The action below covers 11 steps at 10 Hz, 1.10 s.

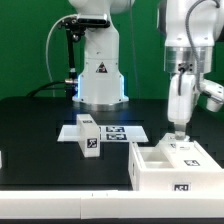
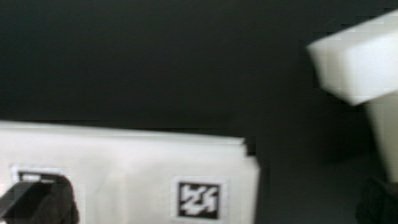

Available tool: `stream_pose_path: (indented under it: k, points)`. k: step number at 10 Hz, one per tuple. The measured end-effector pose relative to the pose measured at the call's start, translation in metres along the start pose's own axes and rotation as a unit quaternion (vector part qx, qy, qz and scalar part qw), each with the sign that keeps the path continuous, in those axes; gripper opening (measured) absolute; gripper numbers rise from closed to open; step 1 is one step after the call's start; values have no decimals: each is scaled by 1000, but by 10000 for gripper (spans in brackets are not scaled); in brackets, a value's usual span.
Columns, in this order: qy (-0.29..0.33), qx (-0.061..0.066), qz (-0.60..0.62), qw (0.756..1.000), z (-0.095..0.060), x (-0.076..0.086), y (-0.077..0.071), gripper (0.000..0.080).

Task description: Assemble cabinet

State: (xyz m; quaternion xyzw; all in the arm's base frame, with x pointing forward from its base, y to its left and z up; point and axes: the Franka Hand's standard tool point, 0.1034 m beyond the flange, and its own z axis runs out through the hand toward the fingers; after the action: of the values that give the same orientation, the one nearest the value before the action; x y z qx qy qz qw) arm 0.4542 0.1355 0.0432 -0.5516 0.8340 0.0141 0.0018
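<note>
The cabinet's large white box (image 1: 160, 172) lies at the front of the exterior view's right, its open compartments facing up and a tag on its front face. My gripper (image 1: 180, 131) hangs just above the box's far side, open, with nothing between its fingers. In the wrist view the box's white top (image 2: 125, 165) with a square tag (image 2: 196, 197) lies below the jaws, and a dark finger (image 2: 39, 197) shows at each lower corner. A small white tagged cabinet part (image 1: 90, 136) stands upright near the middle of the table. Another white part (image 2: 363, 62) shows in the wrist view beyond the box.
The marker board (image 1: 118, 131) lies flat on the black table behind the upright part. The robot's white base (image 1: 98, 75) stands at the back. A white object (image 1: 2, 157) is cut off at the exterior view's left edge.
</note>
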Motion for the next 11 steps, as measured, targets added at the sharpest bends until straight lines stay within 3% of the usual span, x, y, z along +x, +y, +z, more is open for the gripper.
stream_pose_path:
  k: [2,6,7,8,9,11]
  points:
    - [14,-6,-1,1000,12,7,4,797]
    - [23,-11,-17,1000,18,20,7,797]
    - [23,-11,-18,1000,18,20,7,711]
    - [23,-11,-18,999,18,20,7,574]
    - [23,-11,-19,999,18,20,7,574]
    - [23,-11,-20,999,18,20,7,258]
